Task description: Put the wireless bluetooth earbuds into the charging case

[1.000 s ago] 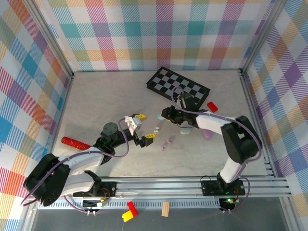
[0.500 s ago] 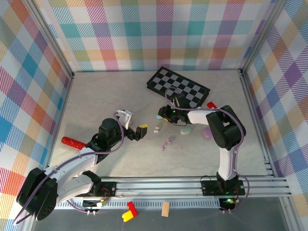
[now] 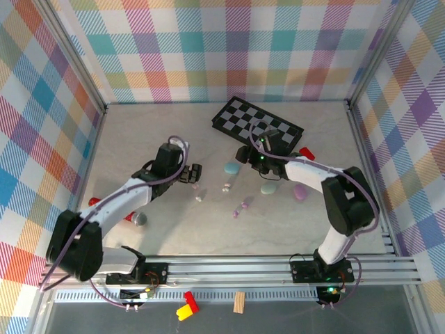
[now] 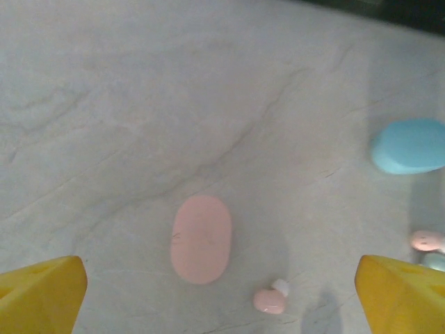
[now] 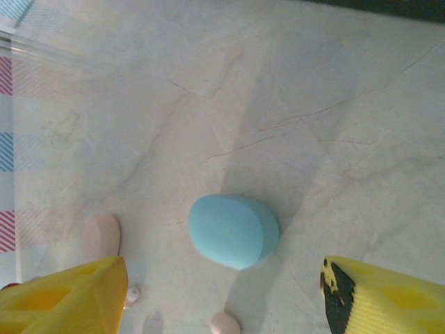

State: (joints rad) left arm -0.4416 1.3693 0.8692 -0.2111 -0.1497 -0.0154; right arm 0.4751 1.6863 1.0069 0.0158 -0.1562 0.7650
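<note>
a: several earbuds [image 3: 226,186] lie loose in the middle of the bench [image 3: 139,132], among the pebble-shaped cases [image 3: 231,168]. where does each hand stand?

b: left hand [image 4: 219,289] hovers spread wide over the pink case [image 4: 201,239], nothing between its fingers [image 4: 42,292]. a pink earbud [image 4: 270,299] sits just beside that case's lower end in the left wrist view. right hand [image 5: 226,296] is spread too, above the blue case [image 5: 234,231], holding nothing.

a: how would a bud handle?

b: my guess is very light, hard and glossy, so slippery. it's tiny against those broad yellow fingers, and an off-centre pinch could squirt it away. i'd take it across its rounded body, low, fingertips nearly on the bench. the cases look closed, and i can't make out any seam.

a: room to move?

b: fair. open bench lies left of the pink case. it's tighter on the right: the blue case, a green case [image 3: 268,188] and a purple case [image 3: 300,192] sit near one another, with purple buds [image 3: 243,204] nearer the arm bases. the chessboard [image 3: 257,125] lies just behind the right hand, and the plaid walls [image 3: 69,104] are well apart from everything. my worry is the two hands crowding each other.
</note>
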